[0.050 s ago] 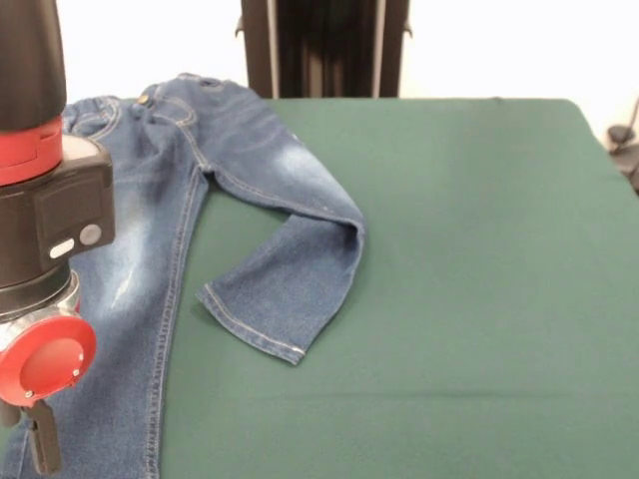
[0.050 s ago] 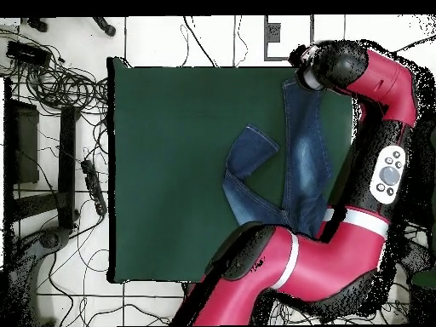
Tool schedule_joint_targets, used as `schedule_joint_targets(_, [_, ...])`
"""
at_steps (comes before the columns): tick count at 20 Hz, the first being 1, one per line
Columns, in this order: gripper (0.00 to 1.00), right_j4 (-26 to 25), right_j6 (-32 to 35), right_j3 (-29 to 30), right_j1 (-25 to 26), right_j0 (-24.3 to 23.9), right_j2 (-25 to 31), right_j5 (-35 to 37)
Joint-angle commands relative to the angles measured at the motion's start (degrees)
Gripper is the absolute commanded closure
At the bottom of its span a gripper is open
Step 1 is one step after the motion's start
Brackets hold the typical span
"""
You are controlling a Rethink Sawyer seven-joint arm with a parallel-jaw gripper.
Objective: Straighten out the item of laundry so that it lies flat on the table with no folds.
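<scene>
At left of the front view, the gripper (image 1: pixel 40 439) hangs low over the straight leg's hem end; one dark finger shows at the bottom edge, and I cannot tell whether it is released or clenched. Nothing seems grasped. Jeans (image 1: pixel 150 230) lie along the table's (image 1: pixel 469 249) left side, waistband at the far edge, one leg running straight toward the camera. Moving right, the other leg bends at the knee and doubles back, cuff pointing inward. Overhead view shows the same: jeans (image 2: pixel 298 153) near one table edge, bent leg kinked toward the middle of the green top (image 2: pixel 170 170). Step, by my read: early, fold not yet undone. Next move likely calls for reaching the folded cuff and drawing it outward. Denim blue, faded thighs, tan stitching.
</scene>
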Motion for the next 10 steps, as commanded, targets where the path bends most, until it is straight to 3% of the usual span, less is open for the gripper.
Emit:
schedule_joint_targets(1, [0.0, -1.95, 10.01, 0.03, 0.52, 2.92, 0.22, 2.51])
schedule_joint_targets(7, [0.0, -1.84, 12.52, 1.03, -0.26, 3.05, -1.05, 4.47])
schedule_joint_targets(10, [0.0, -0.91, 13.2, 9.34, -4.22, 3.06, -2.57, 2.75])
